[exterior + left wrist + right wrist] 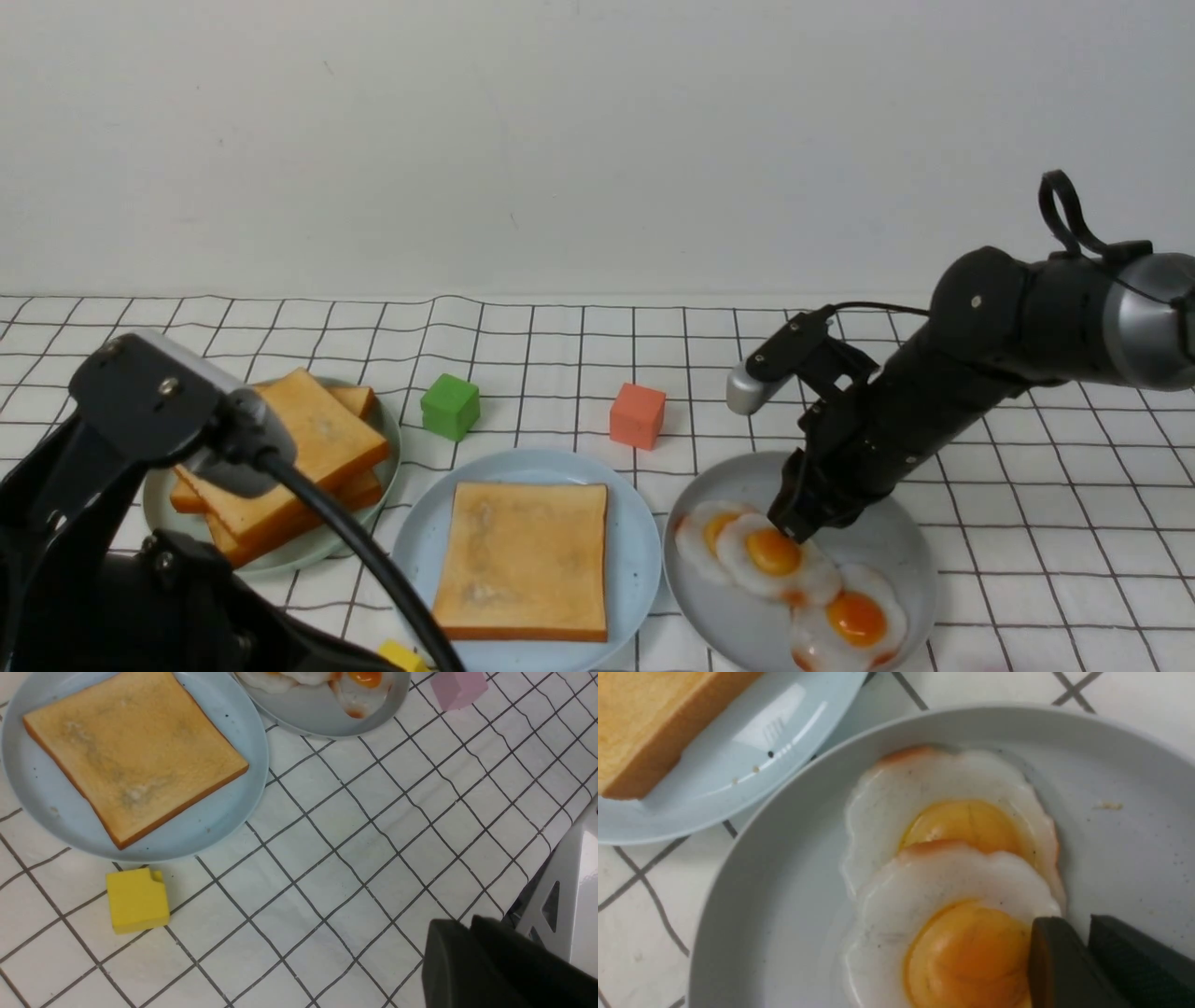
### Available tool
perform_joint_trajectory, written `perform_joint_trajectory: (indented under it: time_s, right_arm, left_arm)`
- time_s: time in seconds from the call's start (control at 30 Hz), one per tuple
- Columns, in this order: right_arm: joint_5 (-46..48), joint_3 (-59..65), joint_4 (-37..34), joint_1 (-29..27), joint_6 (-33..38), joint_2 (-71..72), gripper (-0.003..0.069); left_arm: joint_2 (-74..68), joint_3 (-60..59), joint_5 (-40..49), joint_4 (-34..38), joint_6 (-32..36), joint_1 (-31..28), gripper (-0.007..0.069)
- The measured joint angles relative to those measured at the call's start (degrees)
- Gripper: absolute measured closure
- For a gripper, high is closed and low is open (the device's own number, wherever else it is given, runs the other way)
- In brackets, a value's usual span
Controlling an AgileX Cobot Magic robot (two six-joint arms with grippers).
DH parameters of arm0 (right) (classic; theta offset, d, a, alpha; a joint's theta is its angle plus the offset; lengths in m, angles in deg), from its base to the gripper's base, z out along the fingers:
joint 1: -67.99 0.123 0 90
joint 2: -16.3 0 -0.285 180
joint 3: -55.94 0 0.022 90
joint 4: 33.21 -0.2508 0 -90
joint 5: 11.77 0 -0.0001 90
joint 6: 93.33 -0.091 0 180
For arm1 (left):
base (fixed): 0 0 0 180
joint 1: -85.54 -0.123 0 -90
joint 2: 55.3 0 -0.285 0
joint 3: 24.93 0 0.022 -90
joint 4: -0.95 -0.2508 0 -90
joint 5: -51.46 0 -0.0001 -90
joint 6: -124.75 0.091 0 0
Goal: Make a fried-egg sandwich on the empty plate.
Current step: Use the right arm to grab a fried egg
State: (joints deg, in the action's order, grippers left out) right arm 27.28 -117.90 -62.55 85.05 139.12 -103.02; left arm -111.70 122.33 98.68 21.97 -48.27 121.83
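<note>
A: sandwich status?
B: one toast slice (pixel 523 560) lies flat on the light blue plate (pixel 644 541); no egg on it yet; right hand (pixel 794 532) is down at the middle egg (pixel 775 555) in the grey plate (pixel 896 551); fingers nearly together at its edge; can't tell if clamped
A: left hand?
B: left hand (pixel 467 926) is together, empty, over bare table (pixel 373 858); for the lift I'd pinch only the white rim, rise straight so the overlapped egg underneath stays put, then centre it on the toast

We get bright, even light and soft shadows; glare streaks the light blue plate (pixel 775 728), and close-up edges look blurry
</note>
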Motion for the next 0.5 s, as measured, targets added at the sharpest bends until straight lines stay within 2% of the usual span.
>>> perform_joint_trajectory:
  time_s: [0.5]
  right_arm:
    - [1.1, 0.3, 1.3, 0.1, -0.5, 1.2, 0.0435]
  left_arm:
    - [0.0, 0.0, 0.7, 0.0, -0.1, 0.0, 0.0550]
